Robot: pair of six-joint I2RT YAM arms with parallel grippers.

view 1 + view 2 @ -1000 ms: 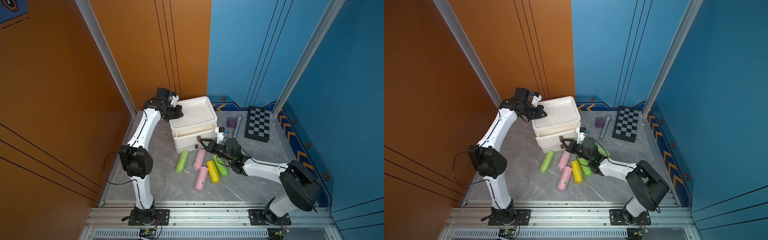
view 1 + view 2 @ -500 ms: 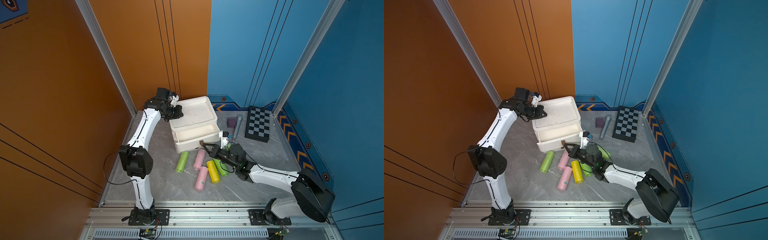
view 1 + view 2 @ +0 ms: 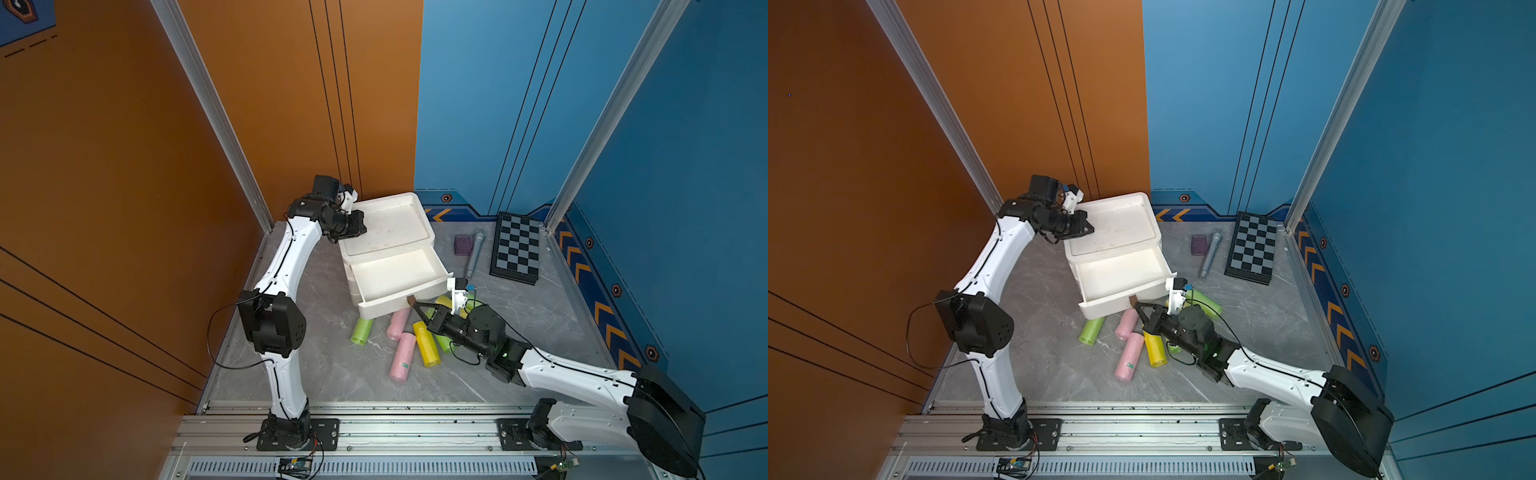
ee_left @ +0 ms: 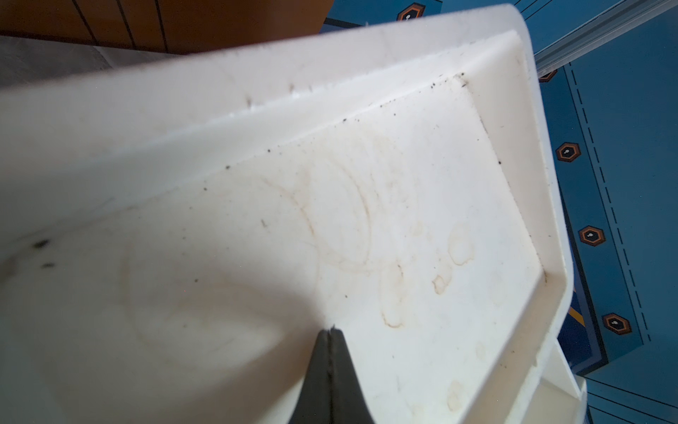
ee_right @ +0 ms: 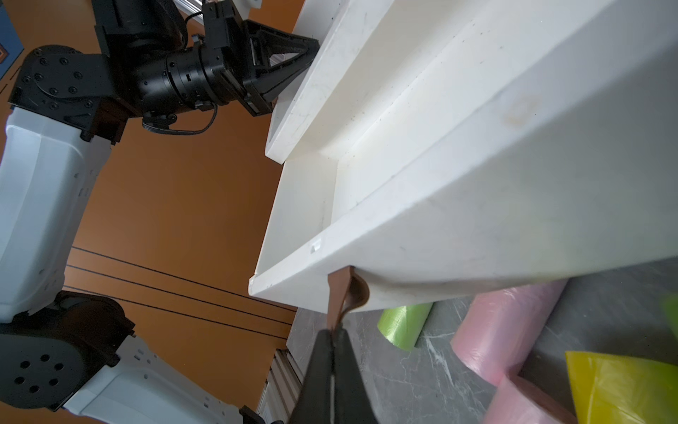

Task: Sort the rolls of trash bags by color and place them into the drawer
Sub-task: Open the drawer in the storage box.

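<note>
The white drawer cabinet (image 3: pixel 428 237) stands at the back. Its top drawer (image 3: pixel 399 301) is pulled out and shows nothing inside. My right gripper (image 3: pixel 413 303) is shut on that drawer's brown pull tab (image 5: pixel 343 293). My left gripper (image 3: pixel 361 226) is shut, with its tips resting on the cabinet's stained tray top (image 4: pixel 403 205). Several rolls of trash bags lie on the floor in front of the drawer: a lime green one (image 3: pixel 360 331), two pink ones (image 3: pixel 398 324) (image 3: pixel 402 356) and a yellow one (image 3: pixel 427 344). More green and yellow rolls (image 3: pixel 1204 301) lie partly hidden under my right wrist.
A purple cube (image 3: pixel 462 245), a grey stick (image 3: pixel 475 255) and a black-and-grey chequered board (image 3: pixel 517 249) lie at the back right. The orange wall stands close behind the left arm, and the blue wall runs along the right.
My right gripper has drawn back toward the front with the pull tab, sliding the top drawer out. The left gripper has stayed on the cabinet top.
</note>
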